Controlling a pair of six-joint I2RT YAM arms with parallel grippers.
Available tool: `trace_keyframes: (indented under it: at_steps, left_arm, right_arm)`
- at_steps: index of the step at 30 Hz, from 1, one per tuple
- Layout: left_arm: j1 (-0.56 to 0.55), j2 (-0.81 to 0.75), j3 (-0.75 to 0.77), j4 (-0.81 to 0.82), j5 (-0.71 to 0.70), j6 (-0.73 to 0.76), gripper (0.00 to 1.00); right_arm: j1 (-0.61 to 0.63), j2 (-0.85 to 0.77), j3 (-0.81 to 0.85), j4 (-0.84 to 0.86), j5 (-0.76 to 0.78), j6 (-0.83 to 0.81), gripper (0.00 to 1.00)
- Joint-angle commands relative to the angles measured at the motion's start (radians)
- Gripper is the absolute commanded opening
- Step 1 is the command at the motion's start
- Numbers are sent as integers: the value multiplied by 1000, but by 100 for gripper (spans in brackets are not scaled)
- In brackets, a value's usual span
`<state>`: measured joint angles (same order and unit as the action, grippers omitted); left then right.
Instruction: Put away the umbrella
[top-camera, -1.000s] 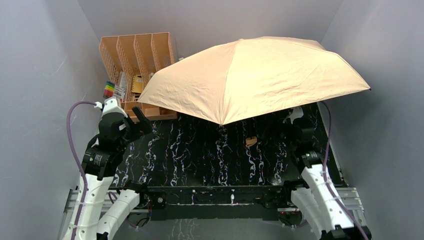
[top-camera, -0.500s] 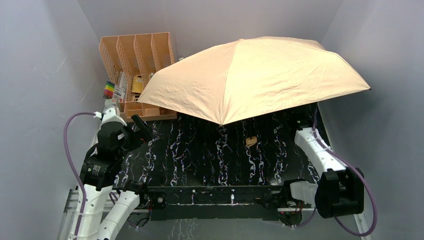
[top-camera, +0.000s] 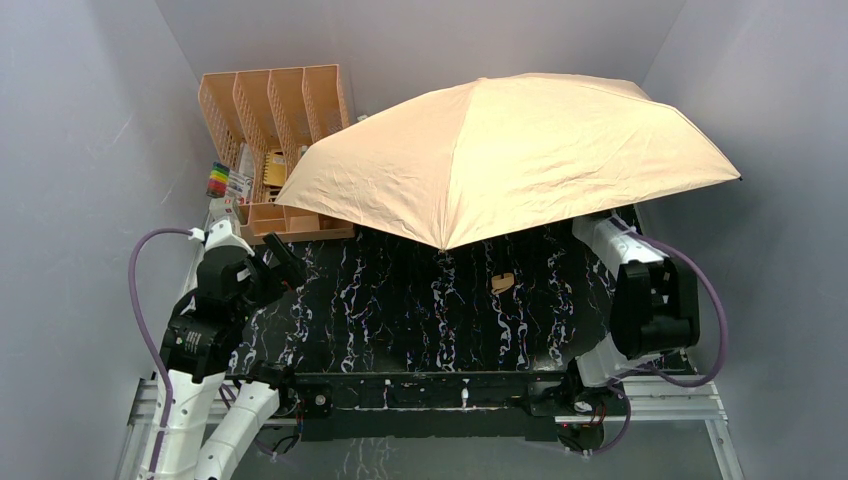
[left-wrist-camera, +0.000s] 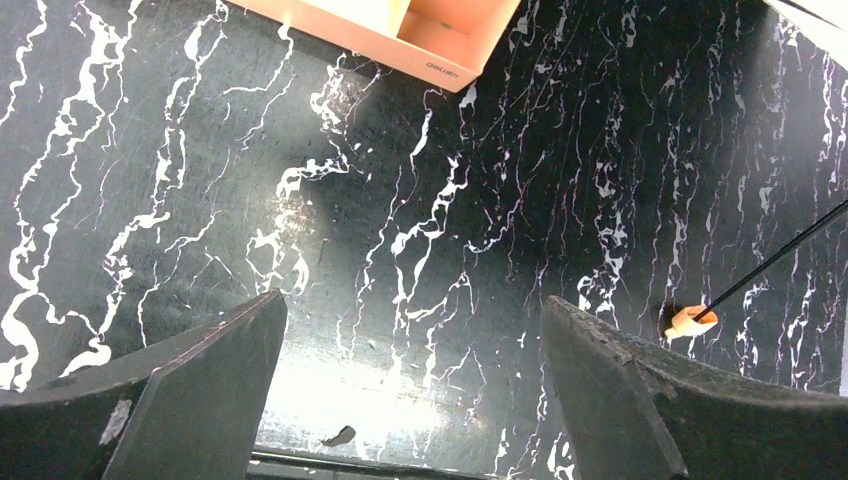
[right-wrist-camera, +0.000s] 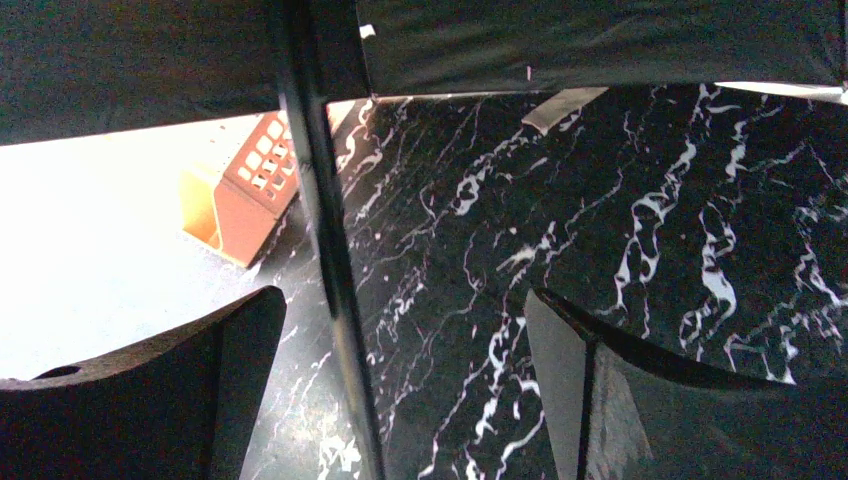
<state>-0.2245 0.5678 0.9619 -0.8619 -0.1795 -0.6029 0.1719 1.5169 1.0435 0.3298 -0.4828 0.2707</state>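
The umbrella stands open, its peach-tan canopy tilted over the back right of the black marble table. Its small tan handle rests on the table and also shows in the left wrist view. My left gripper is open and empty above the table's left side, far from the handle. My right gripper is open under the canopy. The umbrella's dark shaft runs between its jaws, close to the left finger. In the top view the canopy hides the right gripper.
A peach-orange slotted desk organizer stands at the back left, partly under the canopy edge; it also shows in the left wrist view and the right wrist view. Coloured markers sit beside it. Grey walls close in on three sides.
The right arm has folded up and swung its wrist in under the canopy's right edge. The left arm has sunk slightly toward me. The umbrella has not moved.
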Motion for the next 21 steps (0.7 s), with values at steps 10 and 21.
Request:
trace_keyframes:
  at_steps: [10,21]
  left_arm:
    - [5,4,53,-43,17,22,98]
    - [5,-29,15,-32,53,27,98]
  right_arm:
    - [0,203,234,75,-98,40,76]
    - [0,185,282,135,-123,140,24]
